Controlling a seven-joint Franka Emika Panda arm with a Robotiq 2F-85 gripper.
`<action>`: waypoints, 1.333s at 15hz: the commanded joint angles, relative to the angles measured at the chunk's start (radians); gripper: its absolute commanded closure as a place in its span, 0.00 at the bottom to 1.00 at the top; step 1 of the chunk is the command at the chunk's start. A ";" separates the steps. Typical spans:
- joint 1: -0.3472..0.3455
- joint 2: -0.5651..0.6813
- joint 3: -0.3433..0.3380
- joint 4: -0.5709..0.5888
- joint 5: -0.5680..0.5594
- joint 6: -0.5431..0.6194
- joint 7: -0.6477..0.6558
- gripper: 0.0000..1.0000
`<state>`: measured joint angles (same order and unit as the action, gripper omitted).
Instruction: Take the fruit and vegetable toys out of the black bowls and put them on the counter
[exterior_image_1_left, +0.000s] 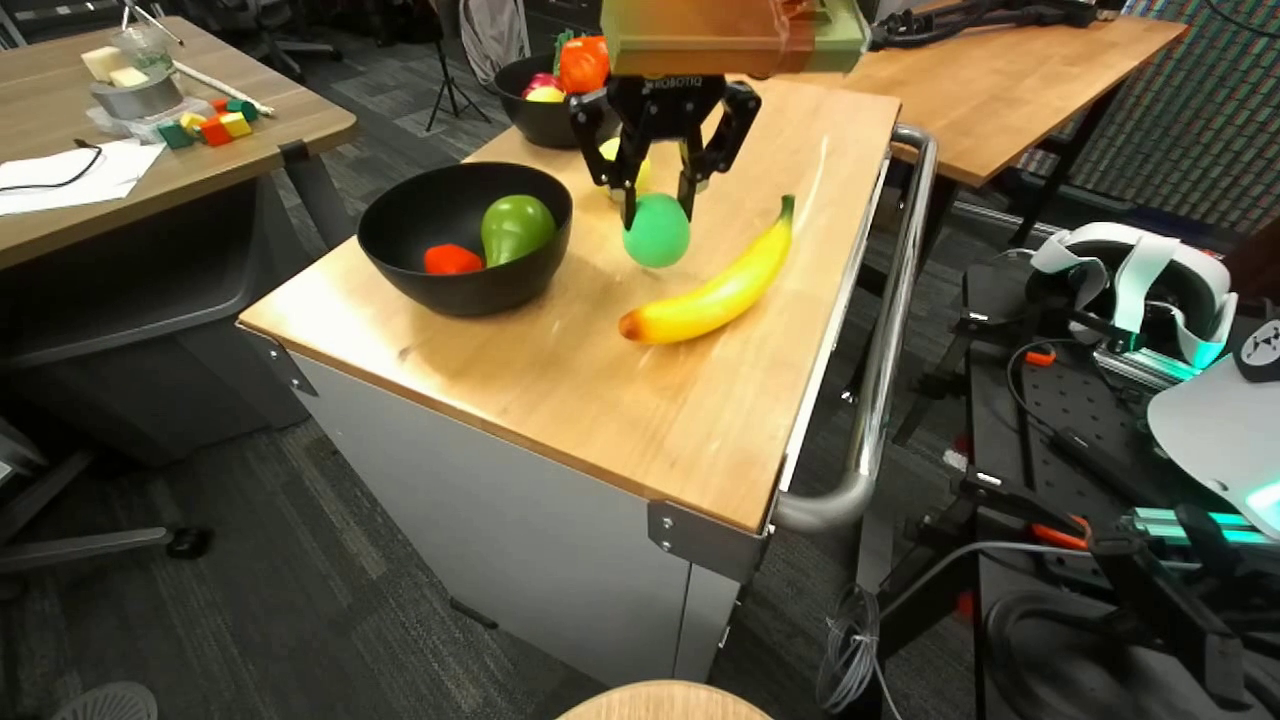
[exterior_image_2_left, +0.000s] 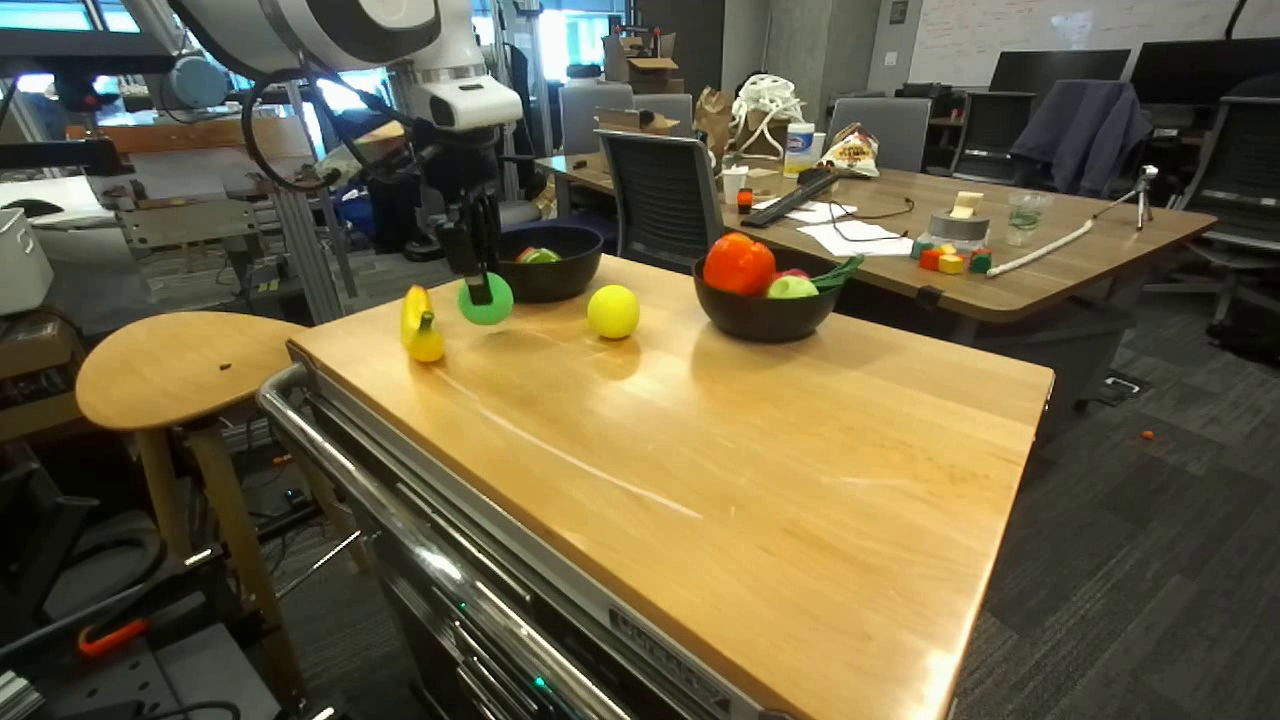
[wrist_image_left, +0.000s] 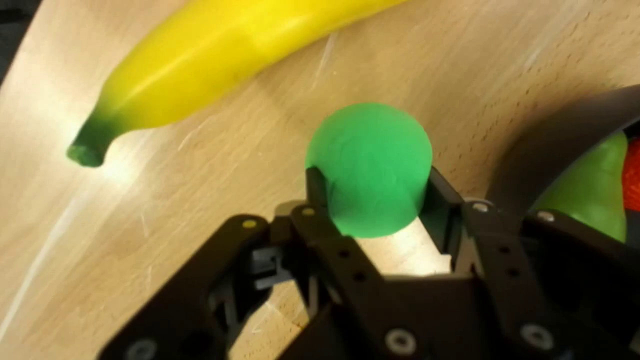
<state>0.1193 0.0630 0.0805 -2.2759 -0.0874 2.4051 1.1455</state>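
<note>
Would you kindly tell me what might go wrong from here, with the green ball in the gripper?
The green ball is round, so it may roll across the counter once the gripper lets go. It might bump the banana lying close by. A sideways swing could knock the nearby black bowl, which holds a green pear-like toy and a red toy.

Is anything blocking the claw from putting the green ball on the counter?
Nothing I can see. The claw holds the green ball low over the counter; whether it touches is hard to tell. Bare counter shows around it, and the banana and nearest black bowl sit off to the sides.
</note>
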 joint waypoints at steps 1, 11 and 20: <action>0.017 0.037 0.005 0.023 -0.019 0.022 0.067 0.28; 0.029 -0.013 0.009 0.176 -0.014 0.056 0.046 0.00; 0.055 0.217 -0.013 0.383 -0.032 0.051 0.060 0.00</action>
<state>0.1535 0.2022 0.0842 -1.9786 -0.1019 2.4611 1.1917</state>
